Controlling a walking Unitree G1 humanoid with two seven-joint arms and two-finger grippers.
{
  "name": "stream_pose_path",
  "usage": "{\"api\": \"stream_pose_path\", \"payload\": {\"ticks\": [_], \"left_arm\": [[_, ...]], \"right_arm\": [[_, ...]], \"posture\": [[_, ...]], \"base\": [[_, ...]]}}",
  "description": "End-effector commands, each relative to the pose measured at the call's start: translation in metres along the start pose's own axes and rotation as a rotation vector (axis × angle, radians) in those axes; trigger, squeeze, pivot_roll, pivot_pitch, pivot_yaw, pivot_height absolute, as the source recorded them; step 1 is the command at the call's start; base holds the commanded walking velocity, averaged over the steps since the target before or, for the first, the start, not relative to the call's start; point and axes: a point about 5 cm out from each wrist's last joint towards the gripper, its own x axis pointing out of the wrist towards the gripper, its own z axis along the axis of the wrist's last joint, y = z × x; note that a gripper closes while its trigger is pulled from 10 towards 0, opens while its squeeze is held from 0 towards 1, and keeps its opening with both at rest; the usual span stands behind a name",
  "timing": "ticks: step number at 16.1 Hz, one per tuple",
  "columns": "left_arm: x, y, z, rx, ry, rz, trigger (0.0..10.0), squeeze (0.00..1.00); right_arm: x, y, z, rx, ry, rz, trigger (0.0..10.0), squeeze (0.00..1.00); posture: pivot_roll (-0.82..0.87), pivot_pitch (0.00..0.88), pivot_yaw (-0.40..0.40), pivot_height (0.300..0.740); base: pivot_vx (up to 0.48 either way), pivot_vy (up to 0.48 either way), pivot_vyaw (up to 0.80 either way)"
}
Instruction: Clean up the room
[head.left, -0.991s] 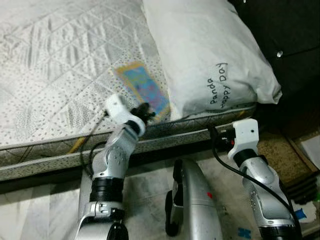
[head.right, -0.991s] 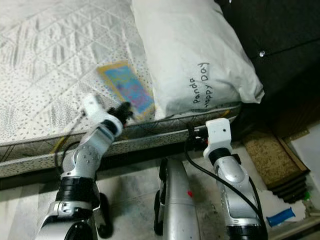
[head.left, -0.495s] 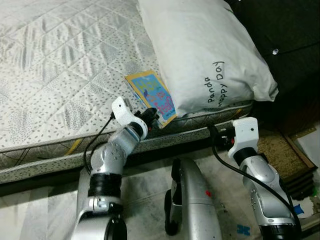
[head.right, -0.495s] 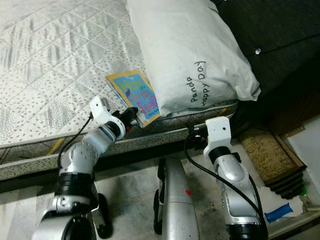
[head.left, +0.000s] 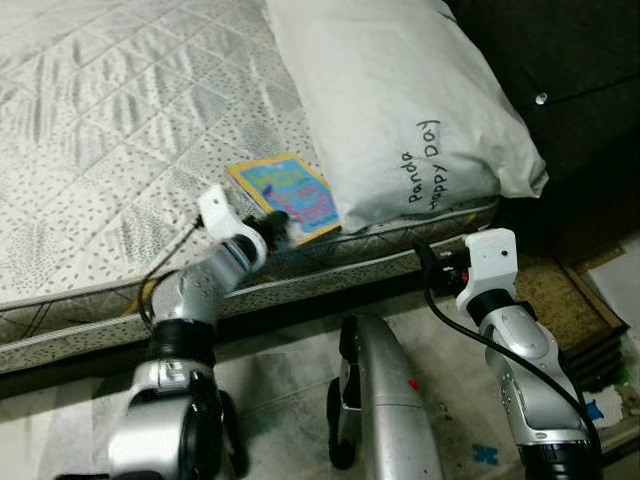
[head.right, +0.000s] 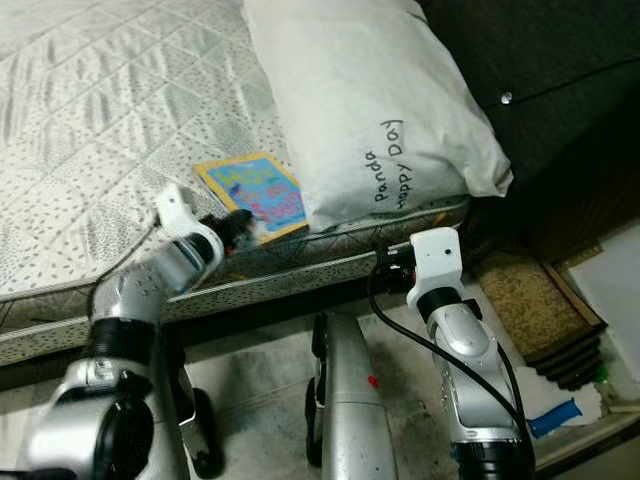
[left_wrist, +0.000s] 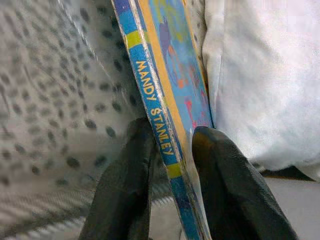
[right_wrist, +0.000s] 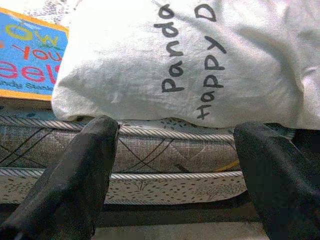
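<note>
Blue and yellow, the children's book (head.left: 285, 195) is held tilted on the quilted mattress (head.left: 110, 120), close to the bed's near edge, with one corner tucked just under the big white pillow (head.left: 395, 110) that carries the words "Panda Happy Day". That overlap is why I come at the book from its free end: my left gripper (left_wrist: 170, 165) reaches over the mattress edge and takes the thin cover by the spine, where "MANDY STANLEY" is printed. In the left wrist view one black finger (left_wrist: 125, 185) sits on each face of the book, pinching it edge-on, so I judge the grasp is made and the book is clamped rather than merely touched. A flat thing like this gives no other purchase; only the overhanging edge near the mattress piping lets a finger slip beneath.

My right gripper (right_wrist: 175, 170) hangs higher, in front of the side of the mattress below the pillow, its two fingers spread wide with nothing between them, kept out of the way.

I reckon the pillow's weight may drag on the tucked corner, so the book probably wants laying down before I let go.
</note>
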Motion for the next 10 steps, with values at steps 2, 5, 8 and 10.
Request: {"api": "stream_pose_path", "payload": {"ticks": [2,5,8,10], "left_arm": [[0.002,0.002,0.008,0.018,-0.016,-0.001,10.0,1.00],[0.000,0.016,0.025,0.038,-0.063,0.046,10.0,1.00],[-0.003,0.030,0.040,0.062,-0.101,0.091,10.0,1.00],[-0.005,0.038,0.048,0.073,-0.126,0.121,10.0,1.00]], "right_arm": [[-0.001,-0.006,-0.004,-0.011,0.019,-0.015,10.0,0.00],[-0.001,-0.007,-0.003,-0.015,0.017,-0.019,10.0,0.00],[0.001,-0.006,-0.003,-0.016,0.015,-0.018,10.0,0.00],[0.002,-0.006,-0.003,-0.016,0.014,-0.018,10.0,0.00]], "posture": [[-0.18,0.210,-0.125,0.541],[-0.18,0.207,-0.126,0.541],[-0.18,0.205,-0.127,0.541],[-0.18,0.203,-0.127,0.541]], "base": [[0.000,0.000,0.00],[0.000,0.000,0.00],[0.000,0.000,0.00],[0.000,0.000,0.00]]}}
